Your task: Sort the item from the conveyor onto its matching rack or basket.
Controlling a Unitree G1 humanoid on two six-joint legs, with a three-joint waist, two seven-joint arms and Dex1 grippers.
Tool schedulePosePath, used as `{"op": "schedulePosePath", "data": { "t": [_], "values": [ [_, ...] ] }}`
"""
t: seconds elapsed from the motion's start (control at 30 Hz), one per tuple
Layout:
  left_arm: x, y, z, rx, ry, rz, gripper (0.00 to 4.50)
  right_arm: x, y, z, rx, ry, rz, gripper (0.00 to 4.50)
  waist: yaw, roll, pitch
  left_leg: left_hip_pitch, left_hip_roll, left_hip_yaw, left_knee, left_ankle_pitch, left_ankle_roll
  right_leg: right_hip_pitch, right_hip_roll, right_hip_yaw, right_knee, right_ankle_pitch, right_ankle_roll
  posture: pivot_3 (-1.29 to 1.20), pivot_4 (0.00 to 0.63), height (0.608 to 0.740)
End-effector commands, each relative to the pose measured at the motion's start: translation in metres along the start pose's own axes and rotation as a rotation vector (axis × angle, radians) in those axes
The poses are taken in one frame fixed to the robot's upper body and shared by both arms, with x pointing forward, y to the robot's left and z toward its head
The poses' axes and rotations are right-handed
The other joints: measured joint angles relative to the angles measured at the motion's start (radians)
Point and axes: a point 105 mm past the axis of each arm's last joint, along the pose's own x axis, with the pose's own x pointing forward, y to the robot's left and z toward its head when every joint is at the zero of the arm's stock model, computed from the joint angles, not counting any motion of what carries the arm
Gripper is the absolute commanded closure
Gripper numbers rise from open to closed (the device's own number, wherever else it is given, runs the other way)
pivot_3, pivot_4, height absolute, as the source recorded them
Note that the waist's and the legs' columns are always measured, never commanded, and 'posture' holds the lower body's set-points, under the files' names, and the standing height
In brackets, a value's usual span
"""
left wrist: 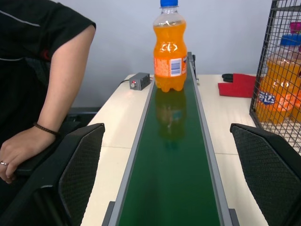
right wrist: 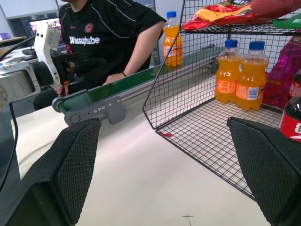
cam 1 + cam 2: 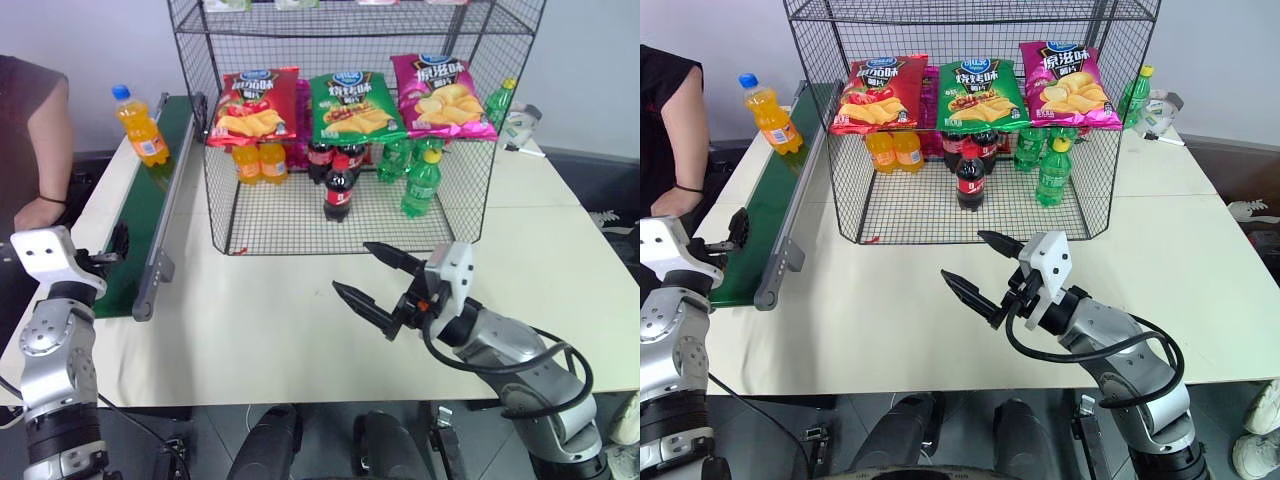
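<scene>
A wide, pale bench (image 3: 300, 330) carries everything here. The biggest thing on it is the tall black wire-mesh rack (image 3: 350, 215), standing at the far middle. Three chip bags hang across its front: a red one (image 3: 255, 105), a green one (image 3: 352, 108) and a pink one (image 3: 442, 95). Under them, on the wire floor, stand small orange soda bottles (image 3: 260, 163), dark cola bottles with red caps (image 3: 338, 185) and green bottles (image 3: 420, 182).

Just beside the rack, on the robot's left, runs the long dark-green conveyor with silver-grey side rails (image 3: 150, 210). A person in a dark shirt (image 3: 35, 120) stands beyond it, one hand (image 3: 38, 210) resting near the bench edge.

The robot's right claw (image 3: 378, 278) hangs over the bare bench in front of the rack (well apart from any bottle). Its two black fingers are spread wide and hold nothing. The left claw (image 1: 167, 181) is at the near end of the conveyor, pointing along the belt. Its fingers stand far apart too, one on each side of the belt, and nothing is between them.

The small clear plastic bottle of orange soda with a blue cap and orange label (image 3: 140, 126) stands upright at the far end of the green belt, well apart from both claws. A little grey box with a red button (image 1: 139, 81) sits on the bench near that end.
</scene>
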Motion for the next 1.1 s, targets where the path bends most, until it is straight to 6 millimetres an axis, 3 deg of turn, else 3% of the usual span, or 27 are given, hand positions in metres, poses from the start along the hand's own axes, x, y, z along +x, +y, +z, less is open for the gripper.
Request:
{"op": "schedulePosePath", "data": {
  "t": [0.03,1.1],
  "values": [
    [-0.0005,0.0014,0.0183,0.011,-0.071,0.004,0.05,0.0006,0.0028,0.007,-0.02,-0.037,0.015,0.0,0.0,0.0,0.0,0.0,0.0,0.0,0.0,0.0,0.0,0.0,0.0,0.0,0.0,0.0,0.0,0.0,0.15,0.74],
    [0.0024,0.006,0.0179,0.01,-0.073,0.035,0.05,-0.0039,0.0082,0.0068,-0.026,-0.038,0.014,0.0,0.0,0.0,0.0,0.0,0.0,0.0,0.0,0.0,0.0,0.0,0.0,0.0,0.0,0.0,0.0,0.0,0.15,0.74]
  ]
}}
